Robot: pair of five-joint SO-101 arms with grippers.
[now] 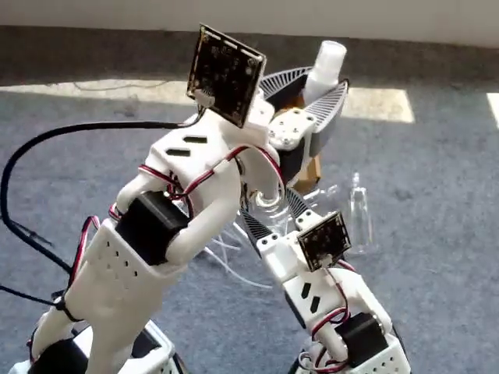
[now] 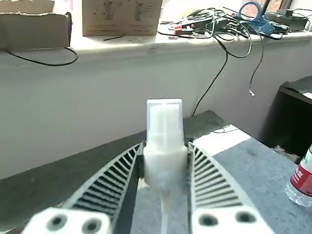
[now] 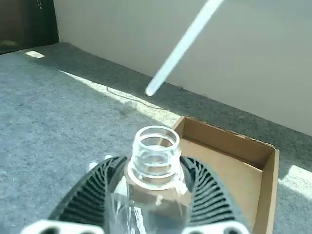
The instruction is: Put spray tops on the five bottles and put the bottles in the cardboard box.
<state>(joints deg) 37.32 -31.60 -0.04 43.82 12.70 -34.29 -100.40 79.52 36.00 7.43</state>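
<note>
My left gripper (image 2: 165, 152) is shut on a white spray top (image 2: 165, 141), held high above the carpet; in the high view this spray top (image 1: 328, 64) sticks up between the ribbed fingers (image 1: 334, 101). Its thin dip tube (image 3: 183, 46) hangs slanted above the open neck of a clear bottle (image 3: 156, 155). My right gripper (image 3: 155, 168) is shut on that bottle just below its neck and holds it upright. Beyond the bottle lies the open cardboard box (image 3: 233, 163). Another clear bottle (image 1: 359, 209) lies on the carpet beside the right arm.
Grey carpet covers the floor. Loose clear dip tubes (image 1: 228, 257) lie under the left arm. A water bottle with a red label (image 2: 302, 179) stands at the side. A wall and a ledge with cables (image 2: 214, 24) are behind.
</note>
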